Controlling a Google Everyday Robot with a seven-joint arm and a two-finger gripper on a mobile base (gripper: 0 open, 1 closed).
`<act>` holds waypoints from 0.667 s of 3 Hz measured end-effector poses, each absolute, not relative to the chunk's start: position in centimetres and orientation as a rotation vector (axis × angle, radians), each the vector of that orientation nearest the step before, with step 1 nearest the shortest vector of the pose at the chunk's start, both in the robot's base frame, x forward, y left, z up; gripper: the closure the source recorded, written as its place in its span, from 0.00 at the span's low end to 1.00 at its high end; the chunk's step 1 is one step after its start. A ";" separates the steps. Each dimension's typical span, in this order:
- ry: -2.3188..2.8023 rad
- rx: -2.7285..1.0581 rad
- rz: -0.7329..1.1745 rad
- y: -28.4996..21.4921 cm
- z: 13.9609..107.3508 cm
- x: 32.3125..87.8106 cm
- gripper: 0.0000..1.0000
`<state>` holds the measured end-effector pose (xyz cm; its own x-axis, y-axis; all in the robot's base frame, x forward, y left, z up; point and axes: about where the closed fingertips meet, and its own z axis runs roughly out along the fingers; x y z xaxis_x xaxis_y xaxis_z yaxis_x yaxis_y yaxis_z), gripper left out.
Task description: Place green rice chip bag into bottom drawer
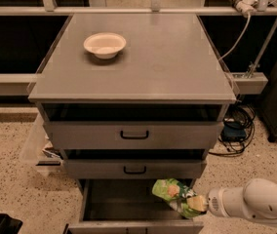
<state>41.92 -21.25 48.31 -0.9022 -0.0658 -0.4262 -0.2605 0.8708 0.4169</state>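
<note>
The green rice chip bag is crinkled bright green with tan chip pictures. My gripper is shut on its right end and holds it over the right side of the open bottom drawer. The drawer is pulled out, with a dark interior. My white arm reaches in from the lower right.
A white bowl sits on the grey cabinet top. Two shallower drawers with black handles are closed above. Cables and a power brick lie on the floor to the right. A clear bin stands at the left.
</note>
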 end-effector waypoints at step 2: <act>2.707 -0.137 0.732 -21.7 44.4 42.2 1.00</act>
<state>42.21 -21.75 44.44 -0.9402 -0.0060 -0.3406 -0.1769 0.8631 0.4730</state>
